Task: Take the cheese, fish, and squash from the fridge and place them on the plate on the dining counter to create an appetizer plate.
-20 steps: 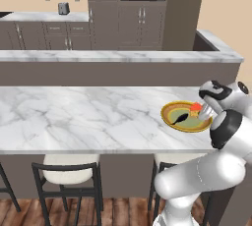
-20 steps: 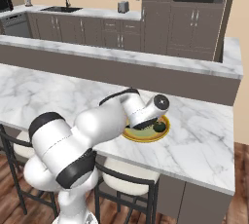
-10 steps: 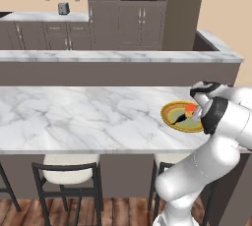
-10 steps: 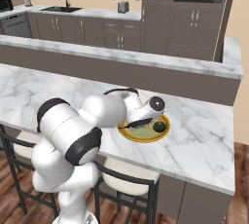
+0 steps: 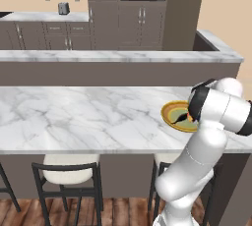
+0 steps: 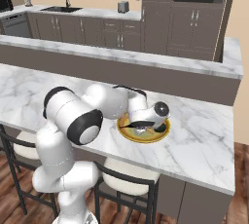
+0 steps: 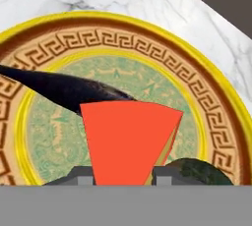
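The end effector [image 7: 123, 176] is clenched on the cheese [image 7: 129, 139], whose red face sits between the two finger tips in the hand view, right over the plate [image 7: 206, 102]. The plate lies on the counter [image 5: 88, 117] near its right end and about midway between the front and back edges, with the arm bent down over it.

On the plate already: the fish [image 7: 64, 90], lying across the left half of the green centre and partly behind the cheese, and the squash [image 7: 197, 171], dark and round, just beside the cheese at the lower right of the hand view. In the right base view the fish [image 6: 132, 125] shows as a thin dark streak under the hand.

The step in hand looks like setting the cheese down, the last of the three. Whether the wedge already touches the plate I cannot tell. To do it well, I would lower it straight onto the bare green patch between fish and squash, part the fingers only once it rests, then lift straight up so neither neighbour gets nudged off the rim.
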You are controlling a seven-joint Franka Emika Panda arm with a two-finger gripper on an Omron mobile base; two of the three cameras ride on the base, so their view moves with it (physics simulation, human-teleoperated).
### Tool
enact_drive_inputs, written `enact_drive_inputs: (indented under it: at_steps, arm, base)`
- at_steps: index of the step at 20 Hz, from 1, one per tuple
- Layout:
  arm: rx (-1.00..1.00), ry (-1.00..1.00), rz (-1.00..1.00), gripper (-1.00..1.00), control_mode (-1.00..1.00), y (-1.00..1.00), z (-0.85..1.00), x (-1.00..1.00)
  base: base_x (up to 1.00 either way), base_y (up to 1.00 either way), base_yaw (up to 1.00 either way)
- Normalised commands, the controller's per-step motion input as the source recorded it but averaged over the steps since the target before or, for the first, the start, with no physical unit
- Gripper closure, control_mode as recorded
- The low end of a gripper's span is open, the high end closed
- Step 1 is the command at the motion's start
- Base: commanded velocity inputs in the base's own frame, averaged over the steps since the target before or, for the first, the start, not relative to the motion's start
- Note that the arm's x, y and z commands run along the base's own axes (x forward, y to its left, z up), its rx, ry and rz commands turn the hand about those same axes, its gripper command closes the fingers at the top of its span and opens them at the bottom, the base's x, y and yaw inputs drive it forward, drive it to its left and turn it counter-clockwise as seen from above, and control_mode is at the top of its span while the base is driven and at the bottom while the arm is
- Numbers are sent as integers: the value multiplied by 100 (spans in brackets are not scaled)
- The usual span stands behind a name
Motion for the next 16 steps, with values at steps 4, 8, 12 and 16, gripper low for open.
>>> enact_drive_inputs:
  at_steps: [4,8,12,16]
  arm:
    - [0,6,0,100,-100,-5,-33,24]
    - [0,3,0,100,-100,0,-29,26]
    - [-1,-3,0,-100,-100,0,-3,-4]
    - [-8,-4,-1,-100,-100,16,10,-28]
  base:
    - [0,0,0]
    - [0,0,0]
    - [0,0,0]
    - [0,0,0]
